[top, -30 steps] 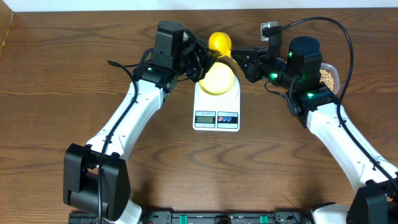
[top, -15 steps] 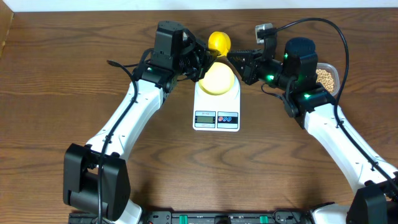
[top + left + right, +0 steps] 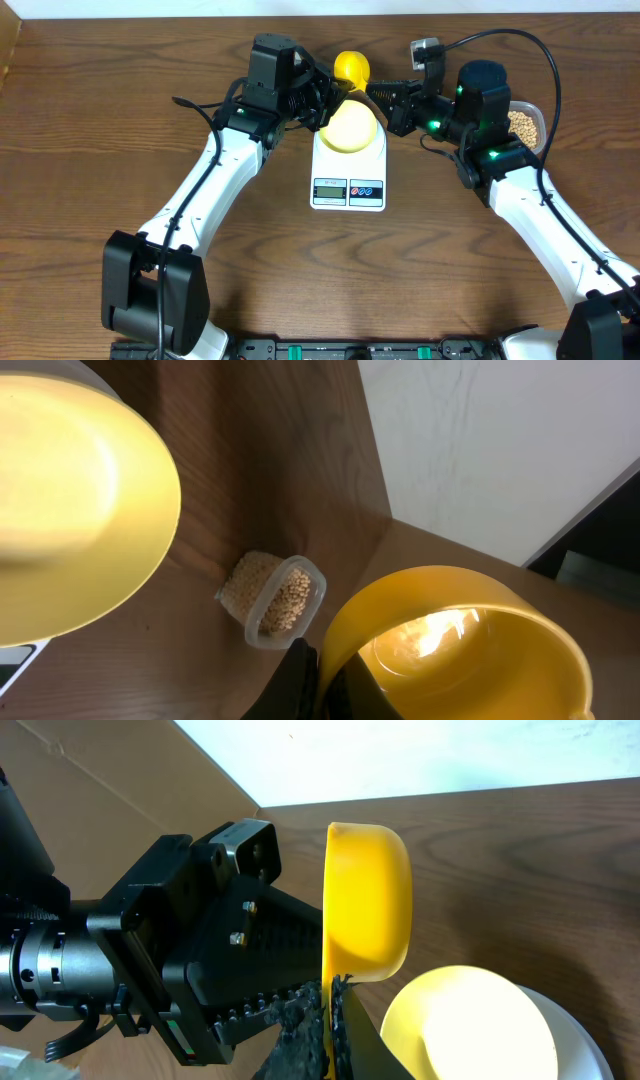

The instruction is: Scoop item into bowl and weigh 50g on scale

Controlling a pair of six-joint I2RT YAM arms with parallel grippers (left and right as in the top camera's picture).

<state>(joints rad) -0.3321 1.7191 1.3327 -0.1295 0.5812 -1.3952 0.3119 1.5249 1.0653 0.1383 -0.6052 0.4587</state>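
Step in hand, as judged: a scoop handover. The left gripper (image 3: pixel 318 672) and right gripper (image 3: pixel 330 1020) are both clamped on the handle of the empty yellow scoop (image 3: pixel 351 68), just beyond the scale (image 3: pixel 348 190). The pale bowl (image 3: pixel 350 127) sits on the scale. The beans (image 3: pixel 270 592) lie in the clear tub (image 3: pixel 527 125), far right. Next move: the left gripper lets go and the right carries the scoop to the tub.

Scale (image 3: pixel 347 175) sits mid-counter (image 3: pixel 100 150) with the bowl (image 3: pixel 350 127) on its platform. Scoop (image 3: pixel 351 68) is at the bowl's 12 o'clock. Left tool (image 3: pixel 333 98) is at its 10 o'clock, right tool (image 3: pixel 373 91) at 2 o'clock. Tub (image 3: pixel 543 125) of beans (image 3: pixel 524 125) lies at 3 o'clock.
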